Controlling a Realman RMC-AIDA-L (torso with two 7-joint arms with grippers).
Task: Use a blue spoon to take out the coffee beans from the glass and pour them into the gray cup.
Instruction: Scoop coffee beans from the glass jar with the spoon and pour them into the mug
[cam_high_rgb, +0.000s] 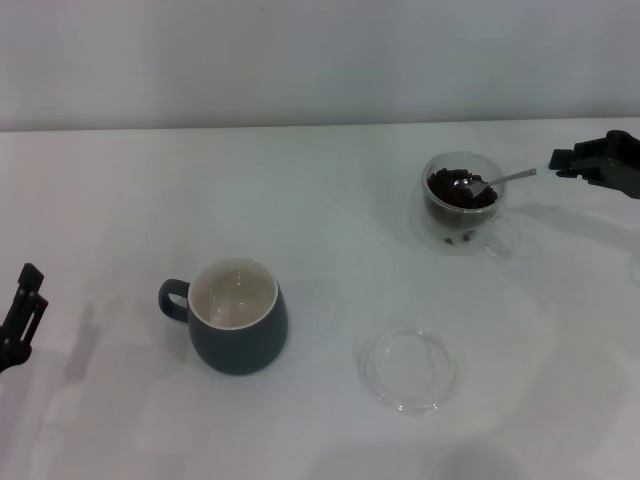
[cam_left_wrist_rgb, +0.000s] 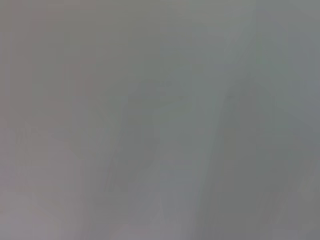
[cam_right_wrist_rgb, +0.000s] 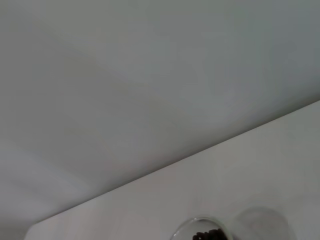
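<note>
My right tool (cam_high_rgb: 562, 160) holds the blue spoon (cam_high_rgb: 492, 183): light, stiff, slippery; keep hold of its handle end.

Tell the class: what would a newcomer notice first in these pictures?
The glass on the right, heaped with dark beans with a spoon resting in them. Next, the gray cup at front left, empty, and a clear saucer between them. The right gripper holds the end of the spoon's handle; the left gripper sits at the left edge.
</note>
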